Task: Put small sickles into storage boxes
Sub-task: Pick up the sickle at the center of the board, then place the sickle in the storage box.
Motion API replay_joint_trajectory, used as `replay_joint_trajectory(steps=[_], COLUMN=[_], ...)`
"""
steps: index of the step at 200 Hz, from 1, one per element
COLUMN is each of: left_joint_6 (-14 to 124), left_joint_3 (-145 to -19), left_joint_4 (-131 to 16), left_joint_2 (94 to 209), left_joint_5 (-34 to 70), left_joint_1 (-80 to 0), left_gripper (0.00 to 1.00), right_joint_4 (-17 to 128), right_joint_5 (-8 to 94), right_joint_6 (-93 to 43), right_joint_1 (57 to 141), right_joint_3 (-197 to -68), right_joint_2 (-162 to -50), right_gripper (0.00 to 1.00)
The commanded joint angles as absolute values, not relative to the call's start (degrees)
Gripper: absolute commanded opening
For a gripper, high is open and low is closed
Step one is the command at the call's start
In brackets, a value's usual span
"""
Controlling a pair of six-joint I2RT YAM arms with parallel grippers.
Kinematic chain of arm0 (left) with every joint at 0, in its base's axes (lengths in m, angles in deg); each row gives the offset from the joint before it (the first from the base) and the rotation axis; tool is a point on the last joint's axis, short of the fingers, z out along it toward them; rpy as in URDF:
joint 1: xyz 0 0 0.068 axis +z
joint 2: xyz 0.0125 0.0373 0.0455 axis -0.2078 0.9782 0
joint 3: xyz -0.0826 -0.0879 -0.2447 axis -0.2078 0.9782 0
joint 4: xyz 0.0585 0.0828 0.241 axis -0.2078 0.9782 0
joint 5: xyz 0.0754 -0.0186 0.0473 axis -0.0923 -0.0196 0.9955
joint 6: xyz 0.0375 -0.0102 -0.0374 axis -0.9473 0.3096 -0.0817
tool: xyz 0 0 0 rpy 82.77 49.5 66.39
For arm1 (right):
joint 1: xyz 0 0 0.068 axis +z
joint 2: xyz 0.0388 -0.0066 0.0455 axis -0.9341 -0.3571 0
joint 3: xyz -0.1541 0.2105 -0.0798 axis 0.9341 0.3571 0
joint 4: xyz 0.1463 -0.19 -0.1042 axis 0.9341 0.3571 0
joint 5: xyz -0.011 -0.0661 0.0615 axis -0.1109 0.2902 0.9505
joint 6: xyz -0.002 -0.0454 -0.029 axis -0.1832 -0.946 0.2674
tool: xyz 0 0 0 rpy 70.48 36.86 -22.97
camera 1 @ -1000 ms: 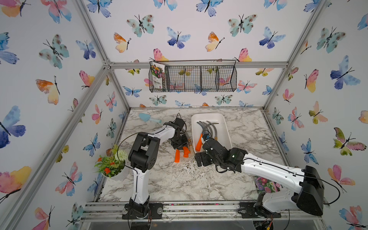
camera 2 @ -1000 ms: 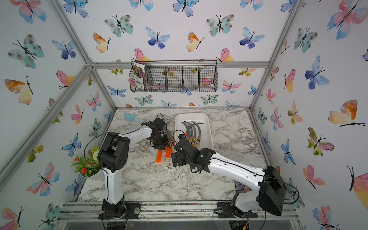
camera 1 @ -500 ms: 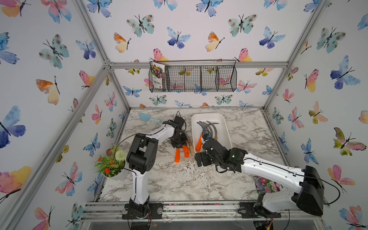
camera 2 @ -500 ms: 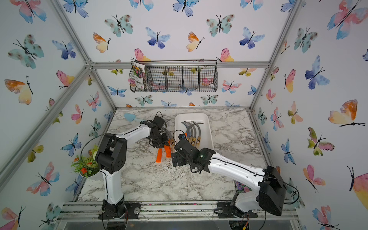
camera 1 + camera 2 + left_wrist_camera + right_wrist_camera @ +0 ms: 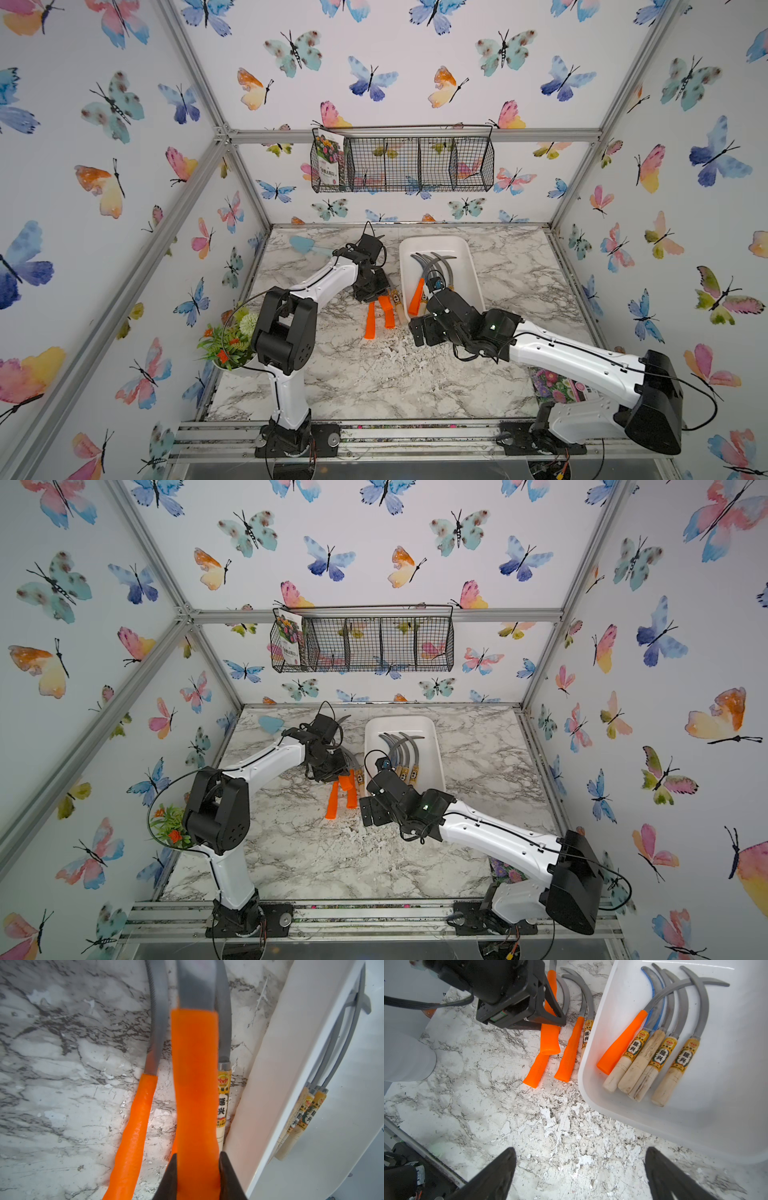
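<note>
My left gripper (image 5: 198,1159) is shut on the orange handle of a small sickle (image 5: 195,1084), held just above the marble next to the storage box (image 5: 280,1064). The right wrist view shows that held sickle (image 5: 549,1041) over two orange-handled sickles (image 5: 536,1072) (image 5: 569,1057) and a wood-handled one (image 5: 588,1035) lying beside the white box (image 5: 591,1084). Inside it lie one orange-handled sickle (image 5: 623,1043) and several wood-handled ones (image 5: 641,1057). My right gripper (image 5: 580,1167) hangs open over bare marble in front of the box (image 5: 432,241), nothing between its fingers.
A black wire basket (image 5: 403,166) with a seed packet hangs on the back wall. A potted plant (image 5: 228,336) stands at the left edge, a light blue trowel shape (image 5: 303,245) lies at the back left, and a flowered packet (image 5: 552,384) at the front right.
The left arm's elbow has drifted slightly left and forward while its gripper stays shut on the orange sickle. The right arm has moved only slightly.
</note>
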State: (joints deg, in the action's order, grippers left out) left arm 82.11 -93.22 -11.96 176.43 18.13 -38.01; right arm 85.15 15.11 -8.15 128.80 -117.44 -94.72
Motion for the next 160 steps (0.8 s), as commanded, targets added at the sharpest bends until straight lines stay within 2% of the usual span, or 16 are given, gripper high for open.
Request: replay_joint_trajectory(steps=[1, 80, 160], left_joint_6=[80.8, 79.5, 74.6], left_joint_3=[-95.2, -101.9, -114.8], left_joint_4=[-8.7, -4.4, 2.3], left_joint_2=[174.3, 176.1, 184.4], left_joint_5=[20.7, 25.7, 28.8], left_joint_1=[-39.9, -46.1, -52.2], left_gripper=[0.11, 0.11, 0.11], right_joint_4=[87.4, 90.4, 94.5], right_joint_5=[13.0, 11.3, 11.0], right_joint_6=[-8.0, -6.6, -7.7], right_joint_1=[128.9, 127.7, 123.2], right_joint_3=[-117.0, -114.2, -113.3], right_joint_2=[-92.9, -87.3, -82.6], right_gripper=[0.98, 0.98, 0.98])
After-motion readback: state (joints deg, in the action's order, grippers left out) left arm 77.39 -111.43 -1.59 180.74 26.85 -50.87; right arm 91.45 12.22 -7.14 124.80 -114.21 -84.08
